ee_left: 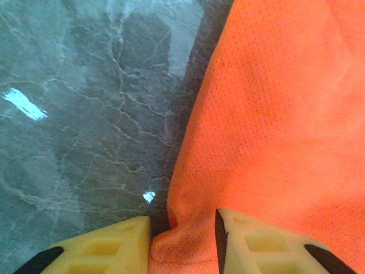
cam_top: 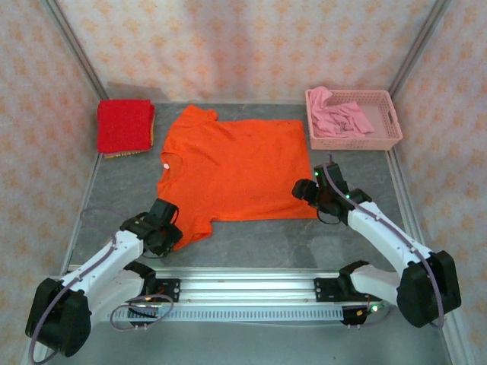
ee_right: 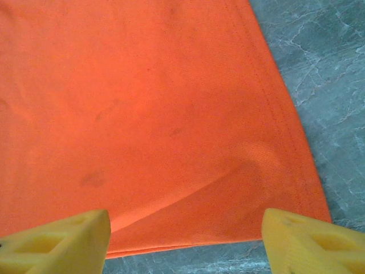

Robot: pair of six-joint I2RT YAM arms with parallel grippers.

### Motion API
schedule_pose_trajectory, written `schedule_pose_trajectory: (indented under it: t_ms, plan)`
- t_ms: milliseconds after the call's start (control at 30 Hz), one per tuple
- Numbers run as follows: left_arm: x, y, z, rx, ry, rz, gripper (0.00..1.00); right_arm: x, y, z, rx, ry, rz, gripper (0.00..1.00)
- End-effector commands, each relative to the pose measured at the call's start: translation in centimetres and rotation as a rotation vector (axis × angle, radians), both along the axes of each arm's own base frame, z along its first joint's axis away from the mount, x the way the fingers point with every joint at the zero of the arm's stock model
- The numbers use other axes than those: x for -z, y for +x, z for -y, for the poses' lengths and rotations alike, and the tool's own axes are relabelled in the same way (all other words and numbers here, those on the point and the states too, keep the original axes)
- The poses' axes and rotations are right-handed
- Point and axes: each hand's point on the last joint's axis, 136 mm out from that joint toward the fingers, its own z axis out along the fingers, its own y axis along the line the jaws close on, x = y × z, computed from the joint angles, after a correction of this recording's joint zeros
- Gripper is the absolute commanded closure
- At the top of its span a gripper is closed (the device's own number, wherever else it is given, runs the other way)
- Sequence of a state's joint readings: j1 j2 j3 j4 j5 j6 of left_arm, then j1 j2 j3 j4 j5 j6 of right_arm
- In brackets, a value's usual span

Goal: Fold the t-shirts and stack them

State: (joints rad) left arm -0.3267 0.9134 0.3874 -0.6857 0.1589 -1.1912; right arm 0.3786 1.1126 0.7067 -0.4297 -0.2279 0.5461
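Two grasps remain before folding the bright orange cloth t-shirt [cam_top: 236, 171]. Left gripper [ee_left: 183, 231] is closing on sleeve [ee_left: 182, 254]; right gripper [ee_right: 185, 231], wide astride hem [ee_right: 228, 244], should close.

The orange t-shirt [cam_top: 236, 171] is matt cloth in a fine mesh knit, with a double-stitched hem and a few faint darker smudges. The table [cam_top: 122, 190] is grey, marble-veined and glossy, catching bright glints. The left claw [ee_left: 181, 222] and right claw [ee_right: 185, 220] have matt yellow plastic fingers with moulded hollows. At the far left corner, the red t-shirt [cam_top: 125, 125] is soft matt cloth. At the far right corner, the basket [cam_top: 354, 141] is pink plastic lattice.
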Motion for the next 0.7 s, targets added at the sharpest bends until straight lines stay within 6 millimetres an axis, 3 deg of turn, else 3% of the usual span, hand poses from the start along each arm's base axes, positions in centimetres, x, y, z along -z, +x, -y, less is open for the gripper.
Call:
schedule_pose_trajectory:
  t_ms: [0,133,233,267,333,467,533,667]
  plan:
    - [0.5,0.0,-0.1,-0.047,-0.015,0.009,0.68,-0.3,-0.1,0.7,0.017,-0.023,0.004,0.29]
    - [0.8,-0.4,-0.6,-0.054,0.005,0.001,0.75,-0.5,-0.1,0.8,0.022,-0.025,0.004,0.29]
    - [0.8,-0.3,-0.5,-0.052,-0.005,0.005,0.97,-0.4,-0.2,1.1,0.046,-0.031,-0.004,0.29]
    - [0.6,-0.1,-0.4,-0.052,-0.007,0.011,1.00,-0.4,-0.3,1.4,0.072,-0.035,-0.013,0.30]
    - [0.3,0.1,-0.4,-0.048,-0.008,0.021,1.00,-0.2,-0.5,2.2,0.127,-0.048,-0.032,0.26]
    - [-0.4,0.6,-0.3,-0.046,-0.008,0.047,1.00,1.1,-1.1,3.5,0.174,-0.093,-0.077,0.01]
    - [-0.7,0.8,-0.2,-0.042,-0.012,0.050,1.00,1.9,-1.6,4.3,0.206,-0.118,-0.103,0.01]
    - [-1.0,0.9,-0.1,-0.036,-0.015,0.053,1.00,3.1,-1.7,4.0,0.210,-0.074,-0.115,0.01]
